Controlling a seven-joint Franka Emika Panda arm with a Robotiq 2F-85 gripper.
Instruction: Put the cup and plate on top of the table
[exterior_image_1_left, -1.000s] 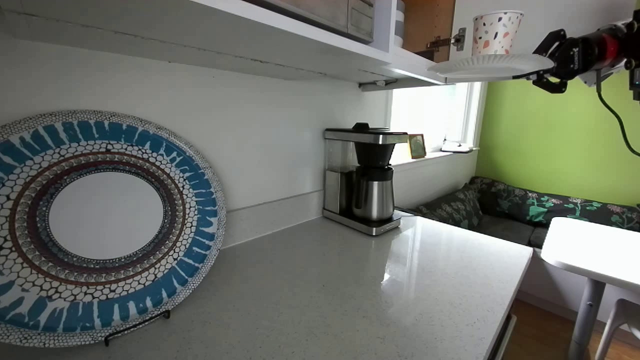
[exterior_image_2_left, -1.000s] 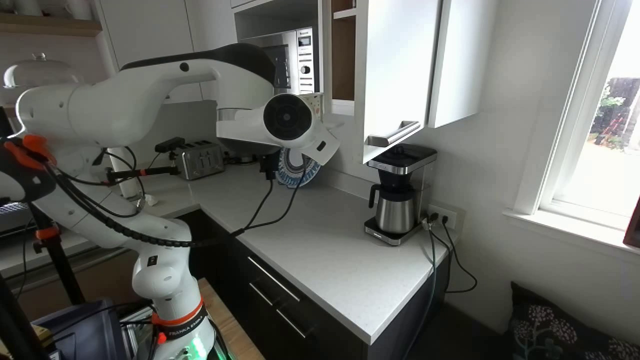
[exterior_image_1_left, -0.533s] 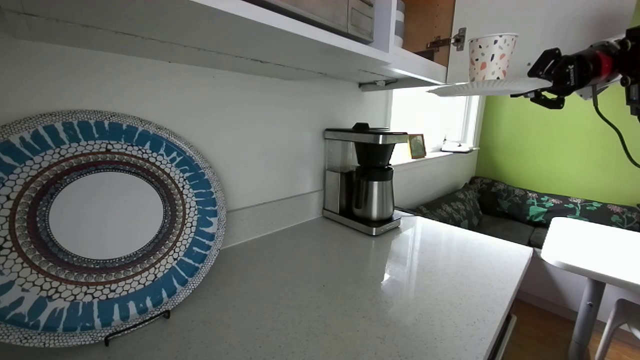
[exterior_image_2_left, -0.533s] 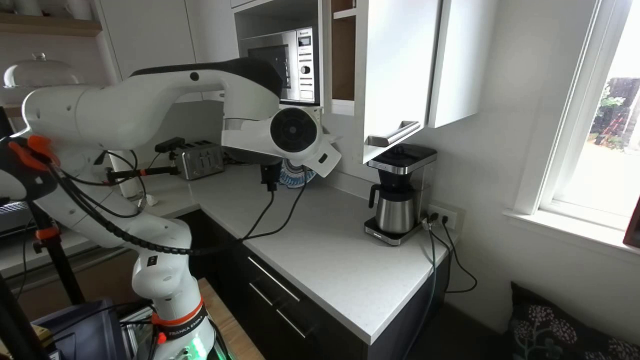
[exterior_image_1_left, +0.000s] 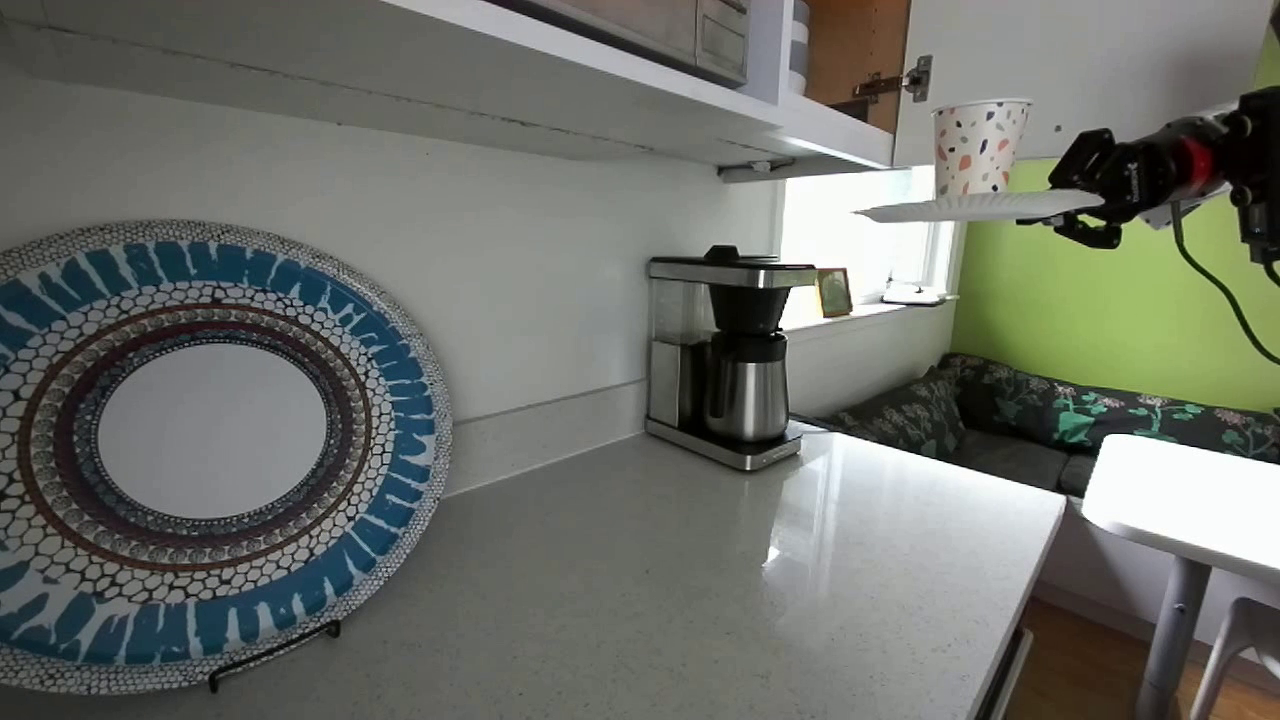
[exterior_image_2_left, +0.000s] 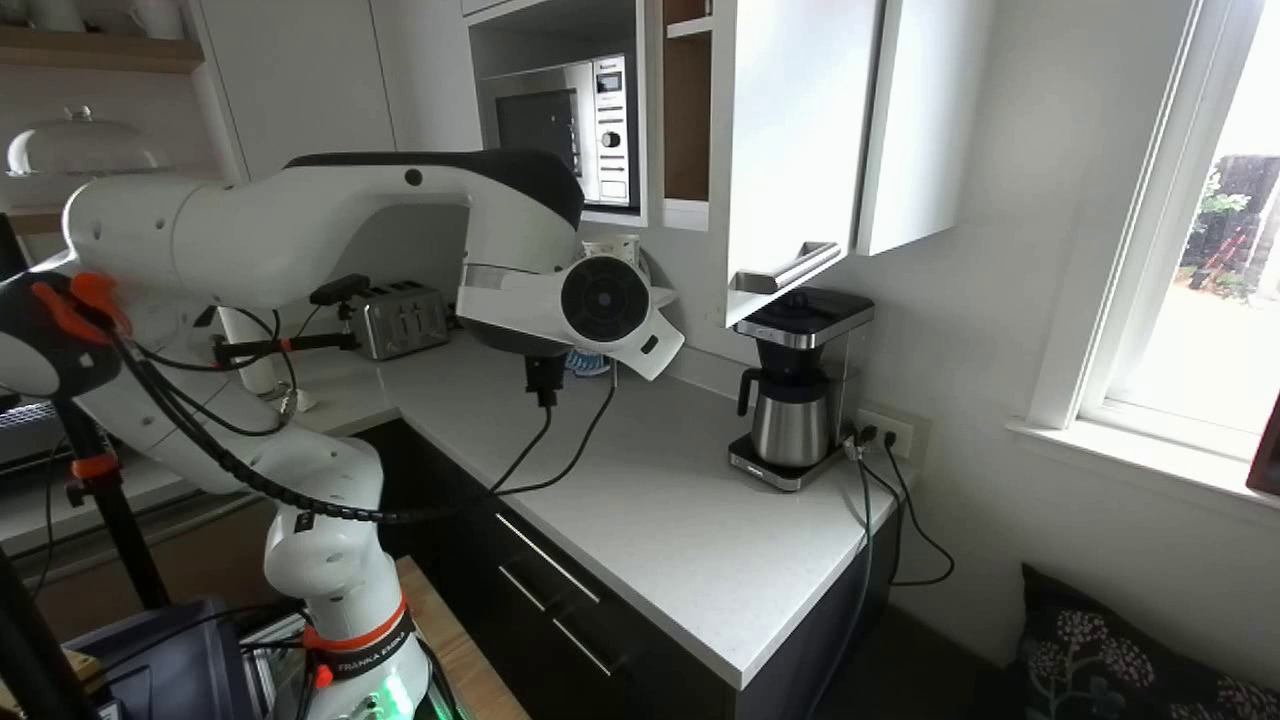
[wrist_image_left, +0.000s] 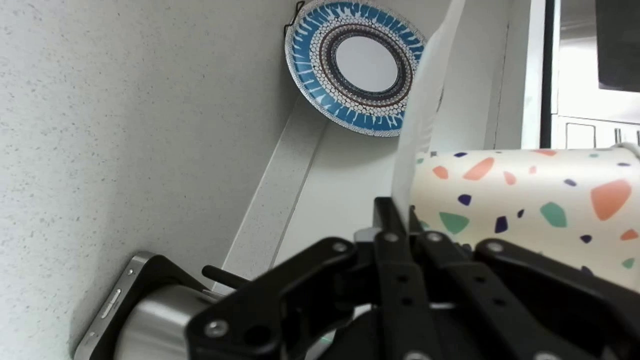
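The cup (exterior_image_1_left: 980, 150) is a small cream-white paper cup with coloured speckles. It stands upright on the white round plate (exterior_image_1_left: 970, 208), held in the air well above the glossy pale table (exterior_image_1_left: 650, 580). My gripper (exterior_image_1_left: 1045, 215) is shut on the plate's near rim in an exterior view. In the wrist view my fingertips (wrist_image_left: 400, 212) pinch the plate (wrist_image_left: 422, 100), seen edge-on, with the cup (wrist_image_left: 530, 200) right beside it. In an exterior view the arm mostly hides the cup (exterior_image_2_left: 615, 243) and the plate (exterior_image_2_left: 664, 296). The countertop also shows there (exterior_image_2_left: 640, 500).
A coffee maker (exterior_image_1_left: 735, 360) stands at the back of the countertop. A large blue-and-white decorative plate (exterior_image_1_left: 400, 420) leans on a stand by the wall. An upper cabinet has its door (exterior_image_2_left: 800, 150) open beside the arm. A white side table (exterior_image_1_left: 1190, 490) stands beyond the counter.
The arm has moved down steadily with the plate and the cup on it. They are now lower, below the cabinet's underside. The grip stays shut on the plate's rim.
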